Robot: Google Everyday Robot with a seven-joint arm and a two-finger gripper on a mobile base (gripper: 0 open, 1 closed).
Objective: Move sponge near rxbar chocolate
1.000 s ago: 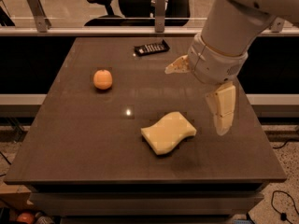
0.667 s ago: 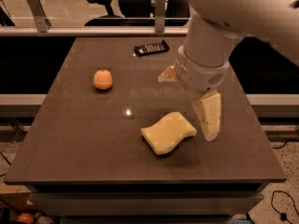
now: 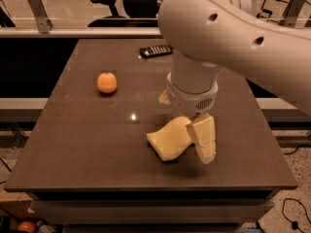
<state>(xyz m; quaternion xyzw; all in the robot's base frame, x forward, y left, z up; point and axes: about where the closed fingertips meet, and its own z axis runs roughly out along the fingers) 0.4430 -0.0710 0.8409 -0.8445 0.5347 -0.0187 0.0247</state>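
Near, right of centre on the table (image 3: 73, 154): sponge (image 3: 170, 141). Gripper (image 3: 185, 128) hung low over it, spread wide, holding nothing; I judged it placed to clamp. Orange (image 3: 107, 82) mid-left. Rxbar (image 3: 155, 50) at far edge, well apart.

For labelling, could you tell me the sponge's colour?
Pale yellow sponge, camera view; the gripper hangs right over it.

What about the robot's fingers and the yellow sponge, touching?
Cannot tell. In the camera view the gripper hangs over the sponge; one finger overlaps its end, hiding any gap.
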